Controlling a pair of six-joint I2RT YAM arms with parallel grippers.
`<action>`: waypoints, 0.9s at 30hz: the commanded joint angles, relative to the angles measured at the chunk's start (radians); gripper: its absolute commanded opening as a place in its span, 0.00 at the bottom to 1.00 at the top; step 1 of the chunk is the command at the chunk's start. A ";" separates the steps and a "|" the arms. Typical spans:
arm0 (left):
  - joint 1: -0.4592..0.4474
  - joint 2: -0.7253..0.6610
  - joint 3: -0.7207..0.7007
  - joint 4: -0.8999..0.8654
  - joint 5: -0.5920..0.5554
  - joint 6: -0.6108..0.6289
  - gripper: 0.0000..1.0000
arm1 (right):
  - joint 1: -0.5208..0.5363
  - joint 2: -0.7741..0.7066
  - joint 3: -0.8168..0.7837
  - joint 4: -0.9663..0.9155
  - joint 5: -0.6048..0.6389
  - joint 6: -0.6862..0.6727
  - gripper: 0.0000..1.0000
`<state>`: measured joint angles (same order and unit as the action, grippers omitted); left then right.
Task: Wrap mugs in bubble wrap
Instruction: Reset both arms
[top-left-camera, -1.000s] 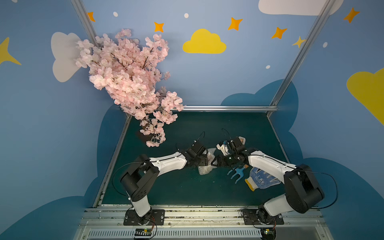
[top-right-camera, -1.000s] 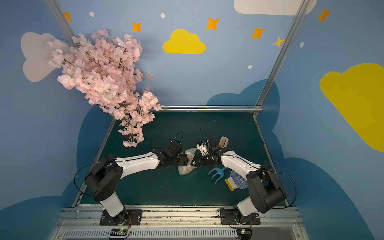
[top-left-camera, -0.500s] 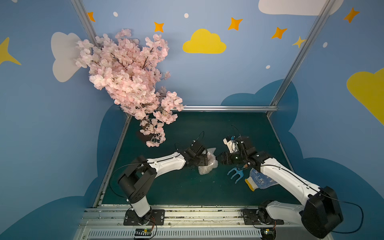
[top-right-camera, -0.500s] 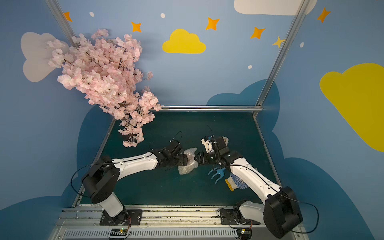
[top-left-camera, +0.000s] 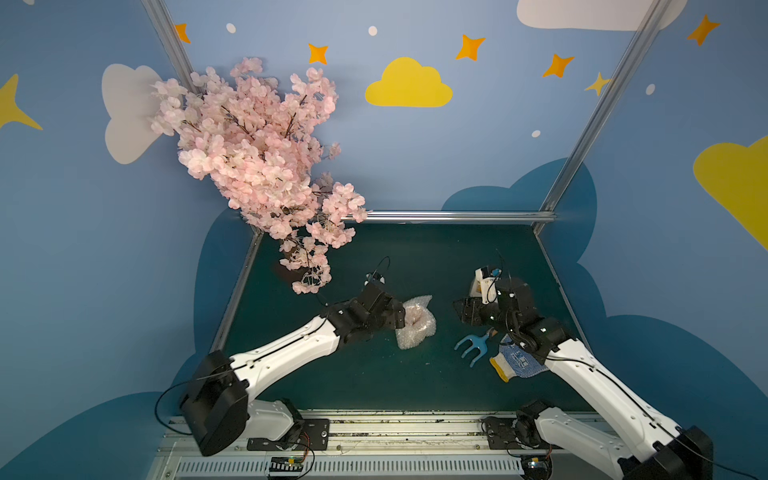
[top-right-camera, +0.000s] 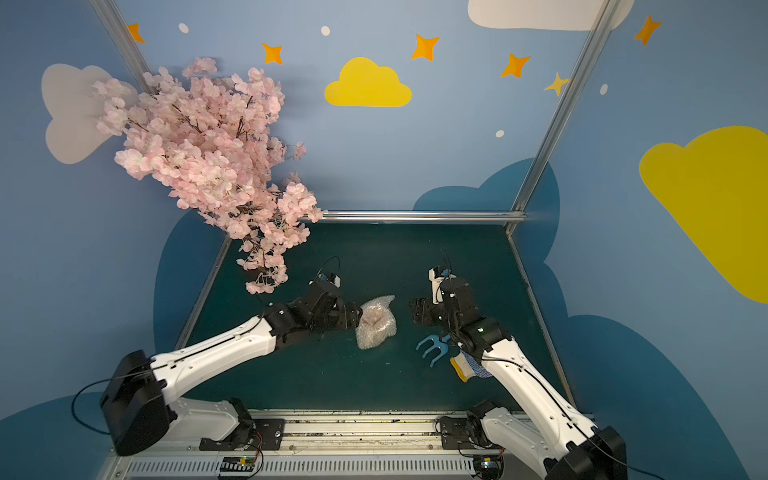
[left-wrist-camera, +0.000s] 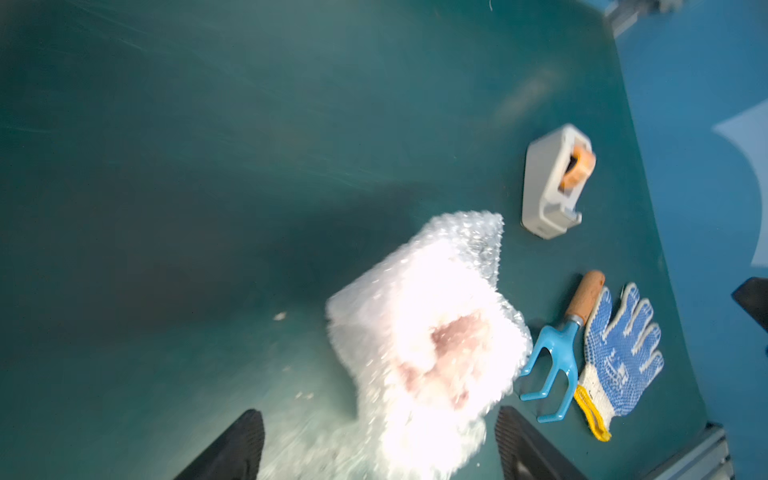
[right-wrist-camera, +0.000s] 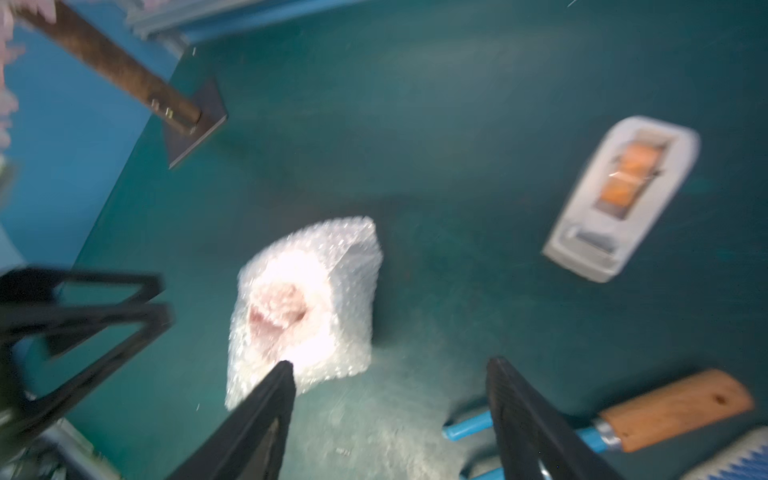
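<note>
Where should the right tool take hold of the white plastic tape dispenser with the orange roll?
Pinch the white plastic tape dispenser across its two long flat side walls, near mid-length, coming down from above. It stands on its base, long and narrow, orange tape roll exposed on top; the walls probably give the surest flat faces.
</note>
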<state>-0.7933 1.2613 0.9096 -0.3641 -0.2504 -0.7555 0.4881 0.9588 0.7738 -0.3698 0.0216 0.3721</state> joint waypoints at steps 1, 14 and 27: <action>0.009 -0.184 -0.098 -0.049 -0.265 0.020 0.99 | -0.016 -0.039 -0.048 0.035 0.269 -0.036 0.76; 0.447 -0.621 -0.662 0.561 -0.333 0.663 1.00 | -0.319 0.149 -0.274 0.524 0.297 -0.307 0.98; 0.794 -0.180 -0.758 1.141 0.011 0.709 0.99 | -0.474 0.499 -0.337 1.079 0.097 -0.308 0.98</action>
<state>-0.0322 0.9913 0.1249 0.5426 -0.3679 -0.0723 0.0208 1.4296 0.4477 0.5213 0.1848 0.0772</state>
